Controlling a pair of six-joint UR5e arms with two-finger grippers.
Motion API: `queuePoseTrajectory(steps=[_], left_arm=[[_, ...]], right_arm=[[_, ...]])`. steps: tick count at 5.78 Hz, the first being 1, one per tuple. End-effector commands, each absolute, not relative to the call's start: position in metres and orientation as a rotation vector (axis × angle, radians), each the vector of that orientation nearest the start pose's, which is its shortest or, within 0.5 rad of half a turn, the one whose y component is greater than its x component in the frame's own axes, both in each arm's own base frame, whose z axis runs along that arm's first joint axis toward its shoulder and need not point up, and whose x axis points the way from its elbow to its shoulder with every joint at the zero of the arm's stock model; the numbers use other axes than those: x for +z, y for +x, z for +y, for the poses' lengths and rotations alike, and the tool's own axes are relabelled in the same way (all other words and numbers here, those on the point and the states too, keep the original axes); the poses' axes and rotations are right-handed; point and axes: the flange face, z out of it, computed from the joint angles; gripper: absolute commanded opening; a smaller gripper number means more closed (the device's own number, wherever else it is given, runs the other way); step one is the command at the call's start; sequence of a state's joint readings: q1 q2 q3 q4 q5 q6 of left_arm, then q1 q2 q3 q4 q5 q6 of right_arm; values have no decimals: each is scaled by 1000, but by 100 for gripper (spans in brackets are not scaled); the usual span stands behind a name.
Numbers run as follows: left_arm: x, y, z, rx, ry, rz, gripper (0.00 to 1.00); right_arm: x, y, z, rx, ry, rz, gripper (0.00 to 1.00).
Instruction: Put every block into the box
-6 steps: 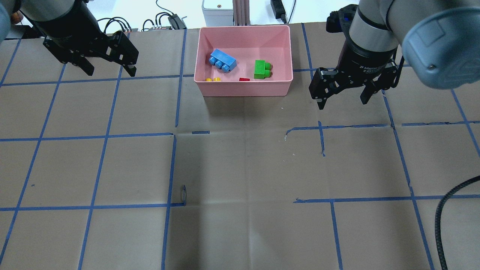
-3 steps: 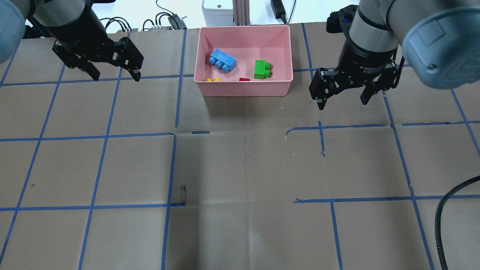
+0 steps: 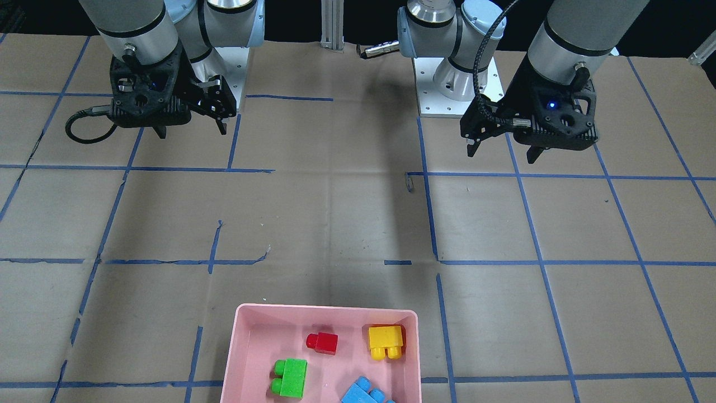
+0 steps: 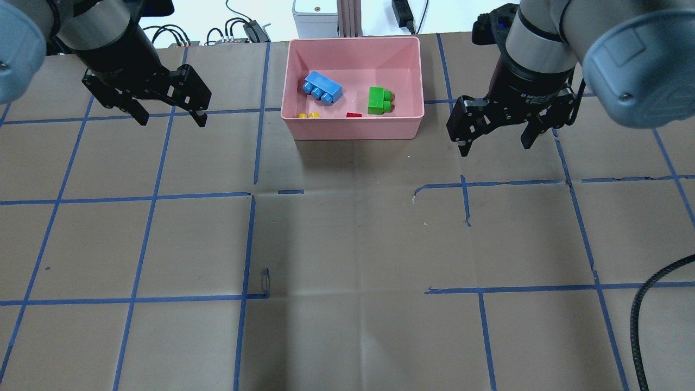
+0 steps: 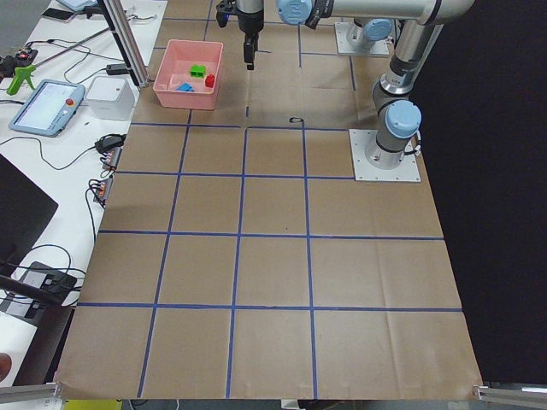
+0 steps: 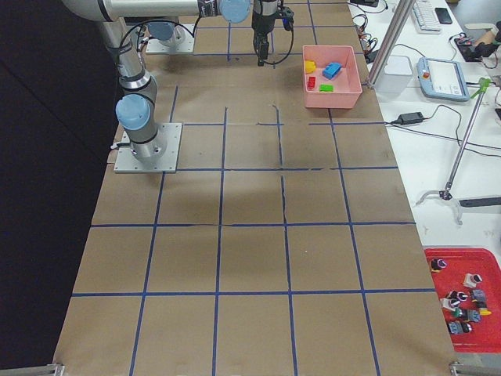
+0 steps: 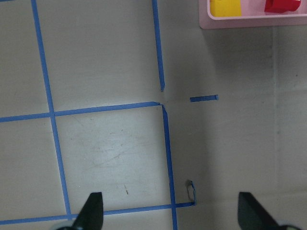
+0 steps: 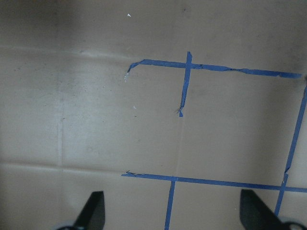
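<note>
The pink box (image 4: 353, 128) stands at the table's far middle. In it lie the blue block (image 4: 322, 87), the green block (image 4: 377, 100), the red block (image 4: 354, 115) and the yellow block (image 4: 309, 115). The front-facing view shows the box (image 3: 327, 308) with the red (image 3: 322, 342), yellow (image 3: 385, 341), green (image 3: 291, 378) and blue (image 3: 363, 393) blocks. My left gripper (image 4: 172, 120) hangs open and empty left of the box. My right gripper (image 4: 494, 149) hangs open and empty right of it. The left wrist view shows the box's corner (image 7: 240, 22).
Blue tape lines cross the brown paper table cover (image 4: 347, 244). A black cable (image 4: 649, 304) curves in at the near right. A grey device (image 4: 315, 16) and cables (image 4: 239, 30) lie behind the box. The arm bases (image 3: 456, 84) stand at the robot's side.
My left gripper has moved down a little, still open and empty. The right gripper and the blocks have stayed where they were.
</note>
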State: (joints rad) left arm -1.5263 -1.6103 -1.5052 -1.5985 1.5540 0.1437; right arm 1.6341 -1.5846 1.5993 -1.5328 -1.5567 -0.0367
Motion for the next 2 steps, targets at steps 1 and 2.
queuePoseTrajectory(steps=[1, 2], left_arm=[[499, -112, -514, -5, 157, 3154, 100], [498, -112, -515, -21, 157, 3152, 100]], right_arm=[[479, 165, -473, 53, -156, 3125, 100], [475, 165, -472, 67, -158, 3125, 100]])
